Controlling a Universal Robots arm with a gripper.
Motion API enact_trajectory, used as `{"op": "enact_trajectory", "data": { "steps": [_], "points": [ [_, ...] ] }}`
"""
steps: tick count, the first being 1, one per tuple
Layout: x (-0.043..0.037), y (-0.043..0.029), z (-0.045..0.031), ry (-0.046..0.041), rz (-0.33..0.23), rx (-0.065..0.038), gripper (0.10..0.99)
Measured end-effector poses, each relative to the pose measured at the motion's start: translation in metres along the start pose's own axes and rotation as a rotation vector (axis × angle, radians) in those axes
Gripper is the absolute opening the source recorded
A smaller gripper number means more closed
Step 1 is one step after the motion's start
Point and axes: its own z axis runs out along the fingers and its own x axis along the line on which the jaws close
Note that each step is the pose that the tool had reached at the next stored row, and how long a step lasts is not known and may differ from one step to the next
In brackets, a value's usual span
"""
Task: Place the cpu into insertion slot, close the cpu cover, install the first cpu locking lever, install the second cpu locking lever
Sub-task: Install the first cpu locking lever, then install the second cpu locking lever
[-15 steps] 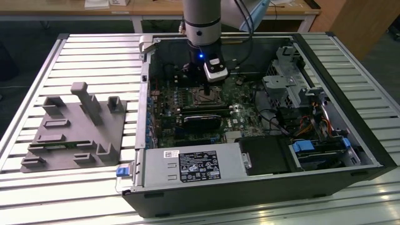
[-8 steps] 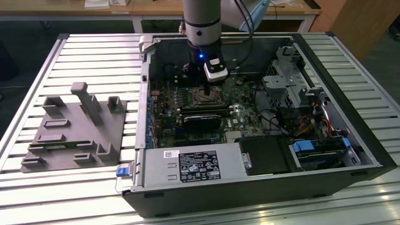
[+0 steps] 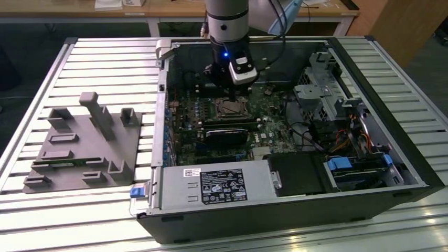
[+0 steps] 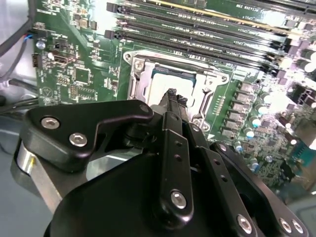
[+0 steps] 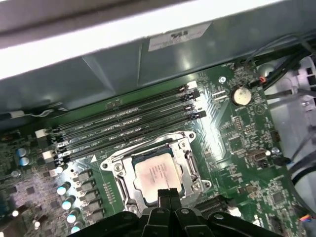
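We see the gripper [image 5: 168, 193] narrowed to a near-closed tip, holding nothing, poised just over the cpu [image 5: 157, 177], which lies seated in the insertion slot [image 5: 129, 187]. The cpu cover [image 5: 185, 144] frames it. Just beyond the gripper run the memory slots [image 5: 123, 128]; their print is unreadable.

Cpu [image 5: 159, 177] in insertion slot [image 5: 129, 193], beside memory slots [image 5: 123, 129], cover [image 4: 143, 81] around it. Gripper [image 5: 168, 193] just above. Fixture block [image 3: 84, 144] at exterior view's left of case [image 3: 413, 157].
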Motion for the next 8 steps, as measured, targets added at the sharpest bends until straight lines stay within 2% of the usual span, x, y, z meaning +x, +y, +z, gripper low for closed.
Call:
{"op": "enact_trajectory", "data": {
  "steps": [2, 8],
  "points": [
    [-0.0004, 0.0001, -0.0028, 0.0000, 0.000, 0.000, 0.106],
    [-0.0005, 0.0001, -0.0042, 0.0000, 0.000, 0.000, 0.106]
  ]
}}
